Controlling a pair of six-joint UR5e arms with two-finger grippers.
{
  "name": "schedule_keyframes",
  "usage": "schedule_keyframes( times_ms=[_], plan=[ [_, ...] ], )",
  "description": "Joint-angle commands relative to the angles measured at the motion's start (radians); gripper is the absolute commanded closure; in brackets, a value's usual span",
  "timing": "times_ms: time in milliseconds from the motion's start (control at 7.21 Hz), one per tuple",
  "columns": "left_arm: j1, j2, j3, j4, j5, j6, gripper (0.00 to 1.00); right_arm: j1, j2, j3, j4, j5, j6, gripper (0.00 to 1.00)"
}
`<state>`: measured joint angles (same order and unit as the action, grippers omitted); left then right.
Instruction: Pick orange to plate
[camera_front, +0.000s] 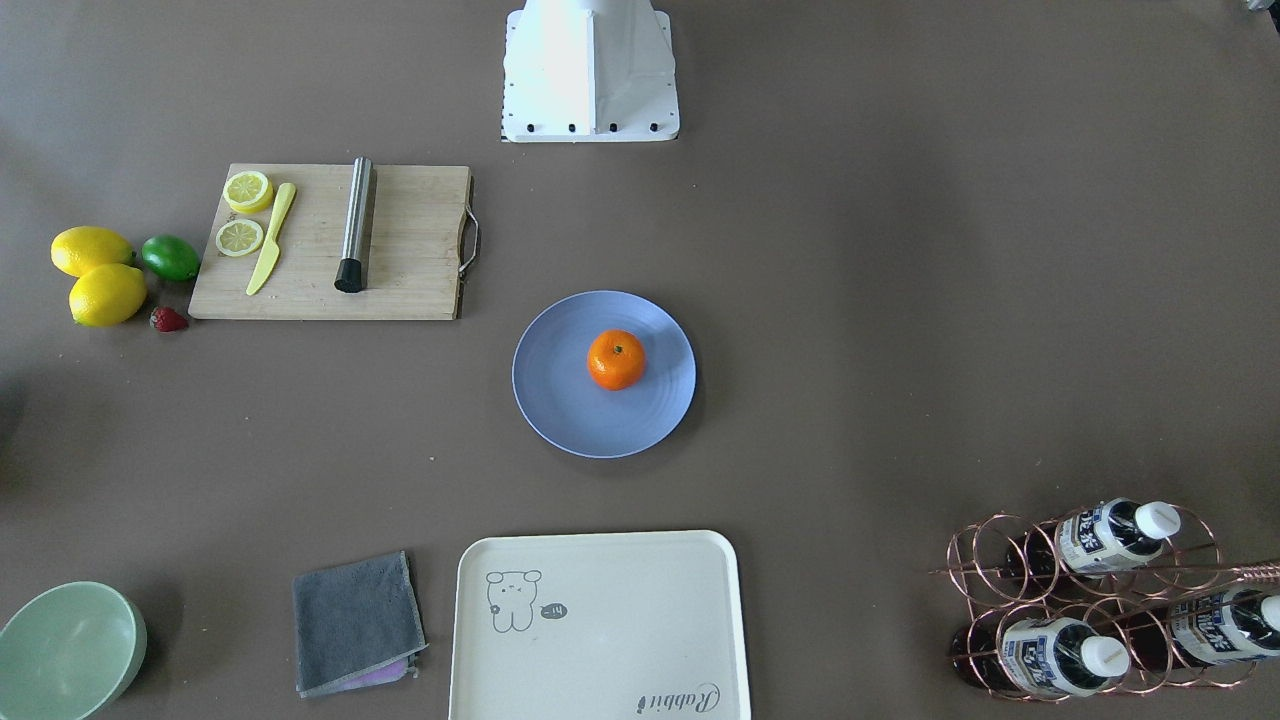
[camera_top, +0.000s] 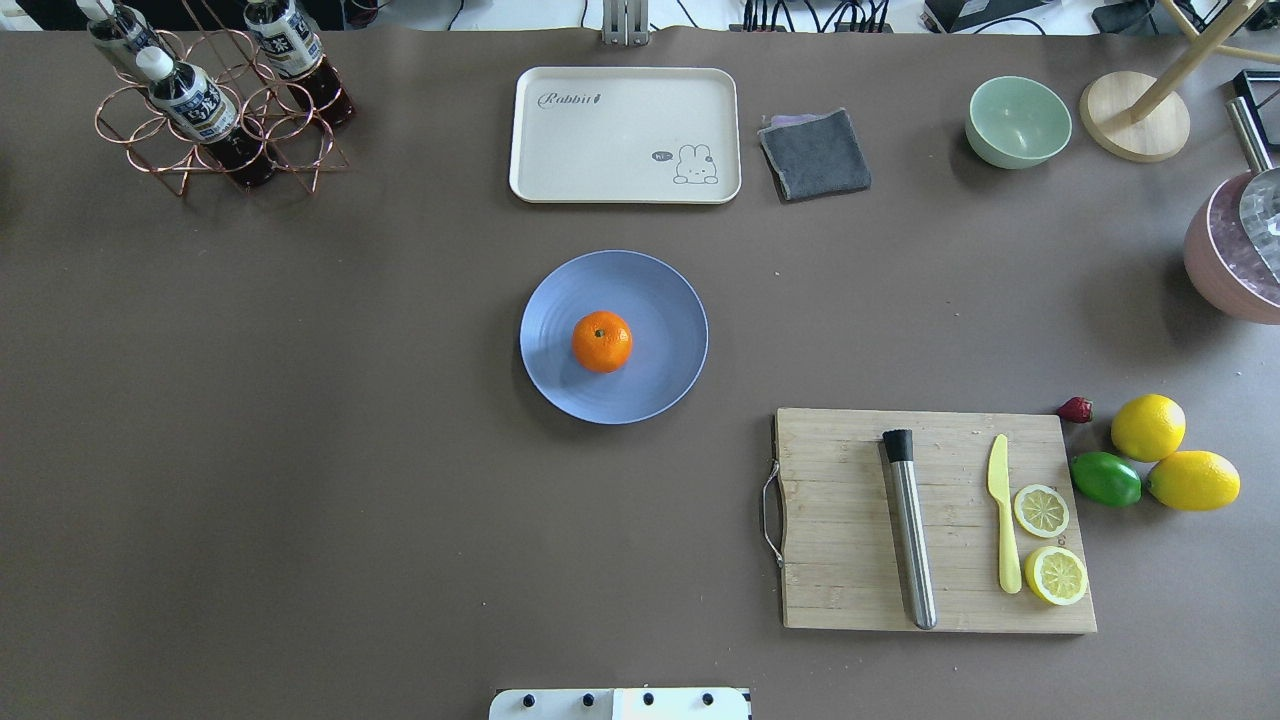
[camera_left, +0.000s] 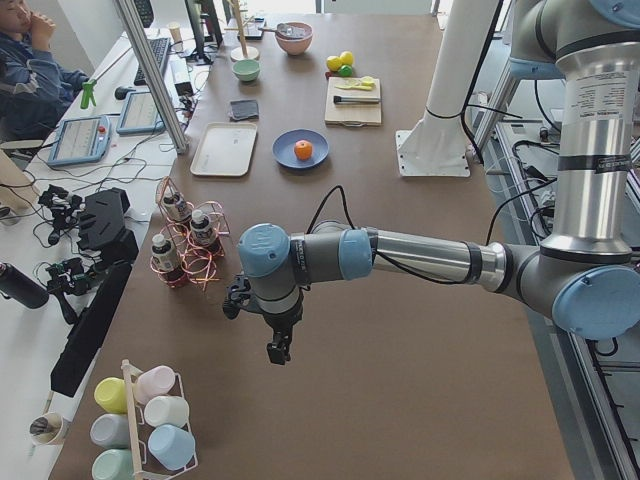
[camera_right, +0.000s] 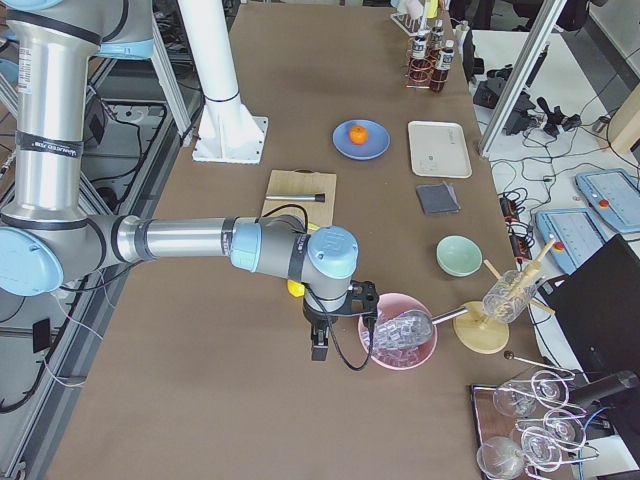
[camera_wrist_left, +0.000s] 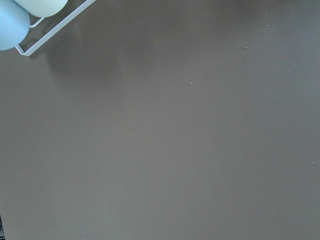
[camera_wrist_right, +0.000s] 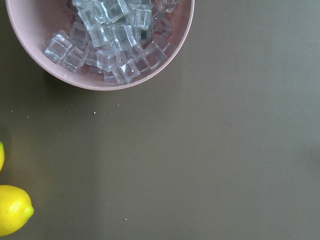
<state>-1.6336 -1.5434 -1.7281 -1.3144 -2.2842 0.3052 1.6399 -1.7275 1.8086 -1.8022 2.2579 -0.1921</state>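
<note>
- The orange (camera_front: 616, 359) sits on the pale-blue plate (camera_front: 560, 410), a touch off its centre, stem dot facing up. It touches nothing but the plate.
- The plate lies mid-counter, between the cream tray (camera_front: 600, 630) and the robot's base, with the cutting board (camera_front: 400, 250) off to one side.
- The left hand (camera_left: 278, 350) hangs over bare counter at the far left end, near a rack of pastel cups (camera_left: 150, 420). From the side I cannot tell whether its fingers are apart or together.
- The right hand (camera_right: 318, 345) hangs at the opposite end, just beside the pink bowl of ice cubes (camera_wrist_right: 30, 30). Its state I cannot tell either.
- The orange lies well apart from both hands, inward along the counter from each. Neither looks clearly nearer. Being round, it has no long axis to line up with.
- To my eye the job looks done: the fruit is already where it belongs, so no grasp seems called for.
</note>
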Motion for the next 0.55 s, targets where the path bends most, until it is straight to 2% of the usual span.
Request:
schedule_keyframes(
  times_ms=[0, 416],
  plan=[
    [0.001, 0.011, 0.001, 0.000, 0.000, 0.000, 0.02, 0.000, 0.002, -0.002, 0.001, 0.005, 0.000, 0.00],
    [0.000, 0.012, -0.001, -0.002, 0.008, -0.001, 0.02, 0.000, 0.002, 0.000, 0.003, 0.028, -0.001, 0.00]
  ],
)
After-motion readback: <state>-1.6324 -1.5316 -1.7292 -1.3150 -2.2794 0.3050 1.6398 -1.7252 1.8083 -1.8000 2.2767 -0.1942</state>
